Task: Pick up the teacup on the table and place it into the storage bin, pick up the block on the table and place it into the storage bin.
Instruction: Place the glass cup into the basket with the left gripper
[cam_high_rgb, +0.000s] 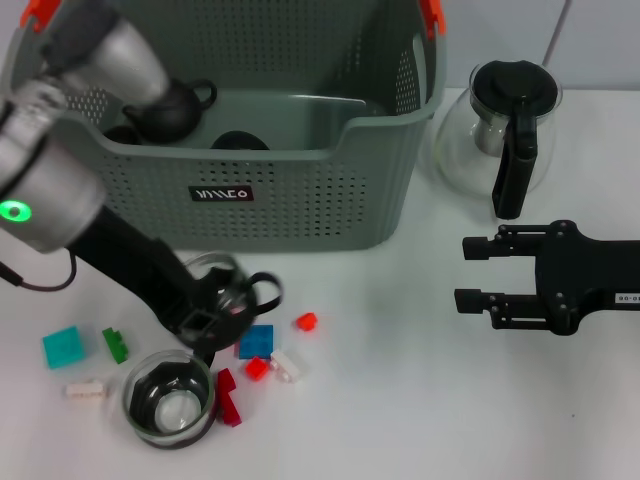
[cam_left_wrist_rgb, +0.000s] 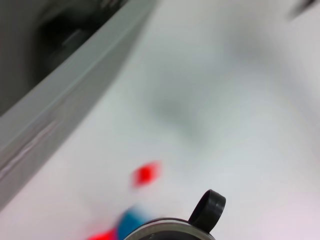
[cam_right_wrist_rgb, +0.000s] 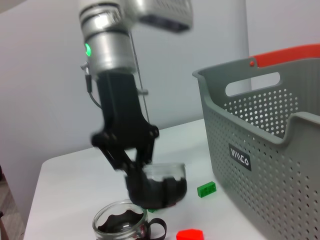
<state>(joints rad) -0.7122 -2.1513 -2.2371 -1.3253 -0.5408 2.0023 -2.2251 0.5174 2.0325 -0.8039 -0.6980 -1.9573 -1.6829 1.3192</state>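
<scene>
**Left gripper has one teacup off the table, in front of the bin**

On my head view the left gripper (cam_high_rgb: 215, 300) sits just in front of the storage bin (cam_high_rgb: 300, 190), low over the white table (cam_high_rgb: 400, 400). Its jaws are closed around a glass teacup (cam_high_rgb: 228, 285), gripping the rim; the right wrist view shows this lifted teacup (cam_right_wrist_rgb: 162, 182) clear of the table, upright, mouth upward, so its long axis is vertical. Its black handle (cam_high_rgb: 268, 290) points to the right in the scene.

A second teacup (cam_high_rgb: 170, 400) stands on the table, nearer to me than the held one and slightly left of it, also upright with its mouth up (I see a dark insert inside it). I cannot tell which way its handle points on the head view.

Small blocks lie scattered around the two cups: a teal block (cam_high_rgb: 62, 347) and a green block (cam_high_rgb: 115, 344) at the left, a blue block (cam_high_rgb: 257, 341) just right of the gripper, and a red block (cam_high_rgb: 306, 321) further right.

Inside the bin, at its far left, is a dark teapot (cam_high_rgb: 170, 110).

The right gripper (cam_high_rgb: 478, 272) hovers over the table at the right, well apart from the cups, its jaws spread and holding nothing. A glass teapot (cam_high_rgb: 505, 130) stands beyond it, right of the bin.
</scene>
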